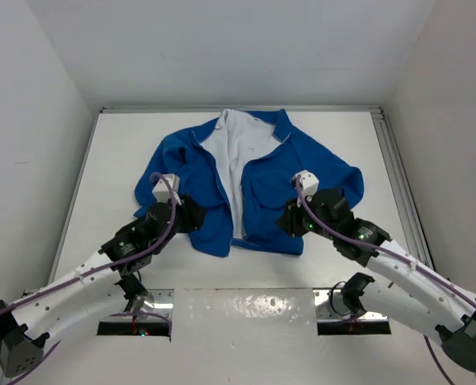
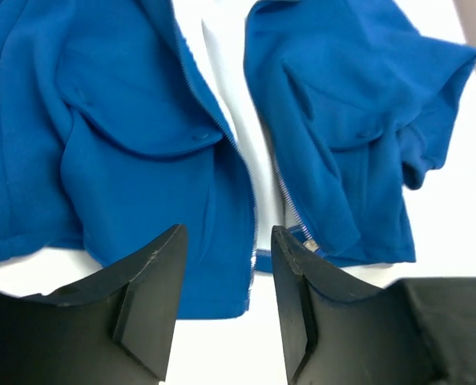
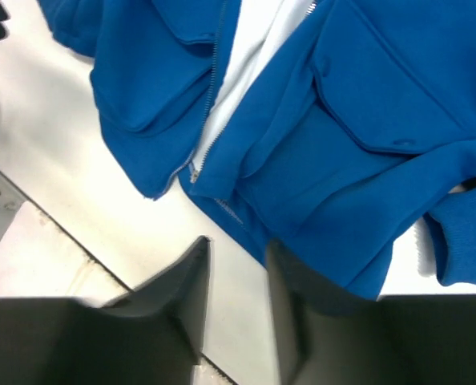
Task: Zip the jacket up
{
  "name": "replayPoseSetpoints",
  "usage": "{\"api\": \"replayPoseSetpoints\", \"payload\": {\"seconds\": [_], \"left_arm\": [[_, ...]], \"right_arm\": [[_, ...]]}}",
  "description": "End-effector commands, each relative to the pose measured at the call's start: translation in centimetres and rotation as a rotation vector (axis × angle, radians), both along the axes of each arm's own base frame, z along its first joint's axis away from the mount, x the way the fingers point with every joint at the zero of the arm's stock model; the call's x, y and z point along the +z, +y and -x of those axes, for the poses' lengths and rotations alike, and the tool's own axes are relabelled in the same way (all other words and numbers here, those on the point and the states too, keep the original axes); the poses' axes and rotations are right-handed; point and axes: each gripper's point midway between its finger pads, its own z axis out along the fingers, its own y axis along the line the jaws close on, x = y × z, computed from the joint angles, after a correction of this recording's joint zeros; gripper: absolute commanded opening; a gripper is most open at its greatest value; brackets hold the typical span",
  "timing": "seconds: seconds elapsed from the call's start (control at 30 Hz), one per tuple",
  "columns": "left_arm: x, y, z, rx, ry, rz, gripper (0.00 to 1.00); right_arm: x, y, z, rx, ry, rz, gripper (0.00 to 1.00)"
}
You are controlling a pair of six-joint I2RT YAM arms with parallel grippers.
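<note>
The bright blue jacket (image 1: 266, 188) lies flat on the white table (image 1: 114, 160), front unzipped, with white lining (image 1: 231, 152) showing down the middle. My left gripper (image 1: 193, 218) hovers open and empty over the bottom hem of the jacket's left panel (image 2: 142, 160); the silver zipper teeth (image 2: 212, 111) run toward its jaws (image 2: 226, 241), and the slider (image 2: 310, 243) sits by the right finger. My right gripper (image 1: 290, 221) is nearly closed and empty at the right panel's hem (image 3: 342, 144). In its view (image 3: 238, 253) the slider (image 3: 194, 172) lies just ahead.
A shiny metal plate (image 1: 246, 309) lies at the table's near edge between the arm bases. An aluminium rail (image 1: 398, 184) runs along the right side. White walls enclose the table on three sides. The jacket's right sleeve (image 1: 346, 180) is folded in.
</note>
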Motion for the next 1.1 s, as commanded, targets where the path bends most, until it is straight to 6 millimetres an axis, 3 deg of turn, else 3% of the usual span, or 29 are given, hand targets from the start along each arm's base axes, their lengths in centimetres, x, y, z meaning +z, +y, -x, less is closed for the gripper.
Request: {"api": "replayPoseSetpoints", "payload": {"seconds": [0.0,0.03,0.1,0.13,0.2,0.37,0.5,0.67,0.83,0.97,1.07], "left_arm": [[0.5,0.0,0.0,0.007,0.015,-0.001,0.44],[-0.3,0.1,0.1,0.009,0.036,-0.022,0.42],[-1.4,0.1,0.2,0.008,0.074,-0.049,0.28],[-1.8,0.3,0.3,0.014,0.091,-0.061,0.14],[-2.9,0.7,0.5,0.029,0.129,-0.096,0.00],[-4.4,-0.3,0.7,-0.039,0.161,-0.138,0.00],[-6.8,-1.3,1.1,-0.087,0.226,-0.218,0.00],[-9.4,-2.3,1.8,-0.138,0.283,-0.318,0.21],[-9.7,-3.9,1.7,-0.204,0.265,-0.331,0.39],[-9.1,-5.6,2.1,-0.281,0.244,-0.318,0.40],[-9.8,-6.4,2.7,-0.337,0.263,-0.322,0.34]], "right_arm": [[1.0,0.8,0.2,0.030,-0.007,-0.043,0.24],[0.8,0.8,0.2,0.029,0.001,-0.038,0.20],[0.5,0.9,0.5,0.030,0.023,-0.040,0.12],[0.3,1.0,0.5,0.033,0.024,-0.046,0.05],[-0.1,1.2,0.5,0.038,0.033,-0.047,0.03],[-1.2,1.3,0.5,0.029,0.057,-0.047,0.02],[-2.2,1.1,0.2,0.004,0.078,-0.022,0.02],[-3.1,1.2,0.2,0.007,0.094,-0.010,0.02],[-3.7,1.2,0.2,0.008,0.100,-0.003,0.02],[-3.9,1.1,0.3,0.003,0.103,-0.006,0.03],[-3.9,0.9,0.3,-0.004,0.103,0.000,0.04]]}}
